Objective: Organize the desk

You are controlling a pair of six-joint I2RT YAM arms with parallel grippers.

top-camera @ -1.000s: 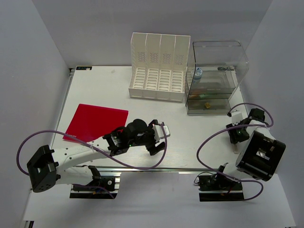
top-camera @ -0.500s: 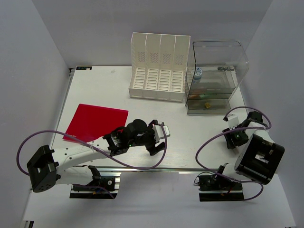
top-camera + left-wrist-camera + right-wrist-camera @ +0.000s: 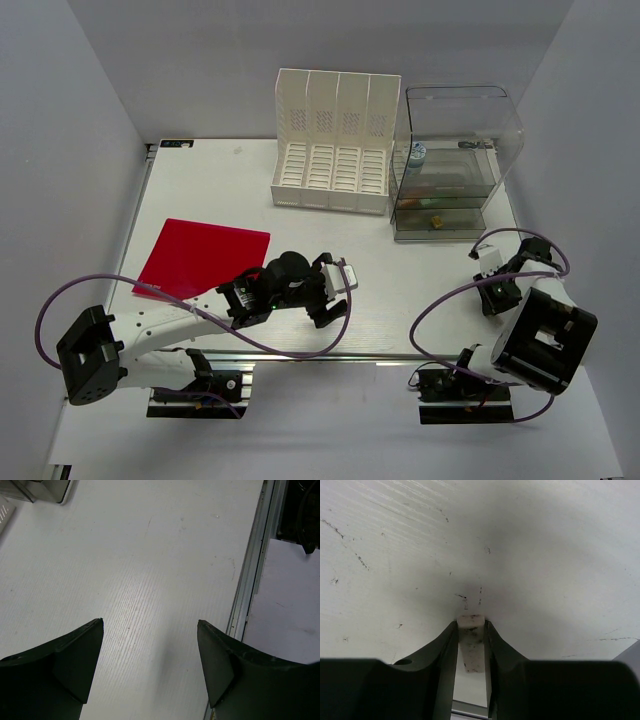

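Observation:
The white desk (image 3: 220,190) has a silvery rail (image 3: 300,355) along its near edge. My left gripper (image 3: 335,300) hovers open and empty over bare desk near that rail; the wrist view shows its fingertips wide apart (image 3: 150,622) with the rail (image 3: 250,580) to the right. My right gripper (image 3: 487,262) is at the right side of the desk, in front of the clear drawer unit. In the right wrist view it (image 3: 471,622) is shut on a small white speckled block (image 3: 471,640), whose tip is at the desk surface (image 3: 520,540).
A red folder (image 3: 203,258) lies flat at the left. A white slotted file organizer (image 3: 335,140) stands at the back centre. A clear drawer unit (image 3: 450,165) with small items inside stands at the back right. Purple cables loop near both arms.
My right arm has shifted slightly toward the near edge, its gripper moving with it. The left arm has not moved.

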